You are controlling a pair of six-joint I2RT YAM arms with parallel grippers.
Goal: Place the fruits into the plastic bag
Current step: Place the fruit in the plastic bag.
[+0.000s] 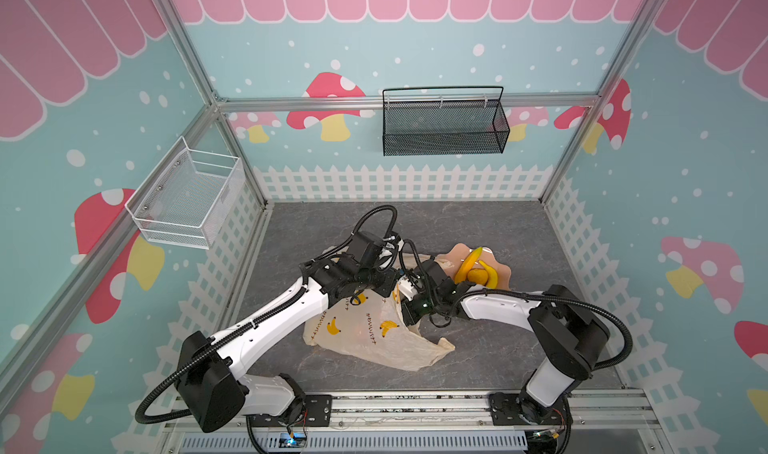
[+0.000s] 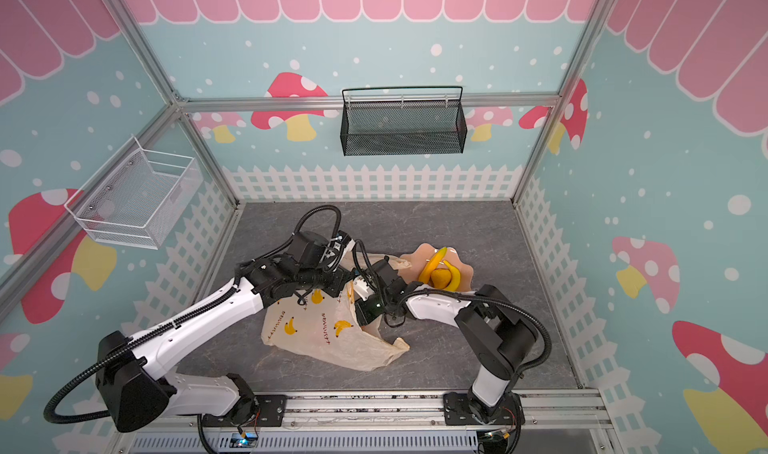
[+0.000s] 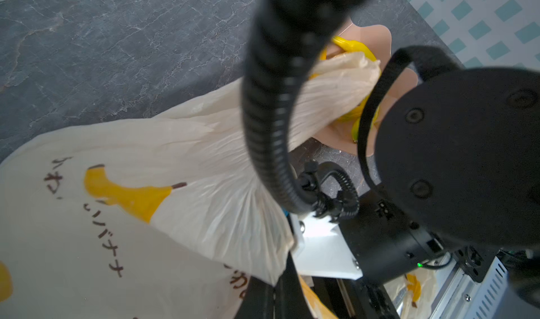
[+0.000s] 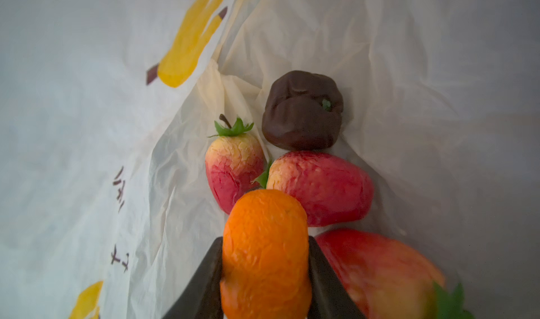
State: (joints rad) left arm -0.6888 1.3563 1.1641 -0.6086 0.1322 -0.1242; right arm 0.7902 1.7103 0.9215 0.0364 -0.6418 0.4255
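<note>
**Release inside the bag.** The right gripper [image 4: 265, 241] reached into the mouth of the plastic bag [image 1: 365, 339], its dark fingers [image 4: 214, 262] clamped narrowly on either side of the tangerine [image 4: 263, 215]. The left gripper [image 1: 388, 289] was closed, and the film gathered into pleats towards it, apparently pinched at the rim to hold the mouth up.

Three strawberries [image 4: 233, 171] and a dark brown round fruit [image 4: 302, 110] lay inside, touching one another in a fold. The bananas [image 1: 473, 264] and a yellow-orange round fruit [image 1: 478, 277] lay on the pink plate [image 1: 459, 251] beside the bag.

A good release would probably come low, just above the pile, so that the tangerine neither bounced nor rolled back out. The fingers would need to open and withdraw straight, clear of the film.

The bag was thin, crinkled and translucent, and would likely snag or collapse. The fruits were glossy with wrinkled skins, and looked rounded enough to roll.
</note>
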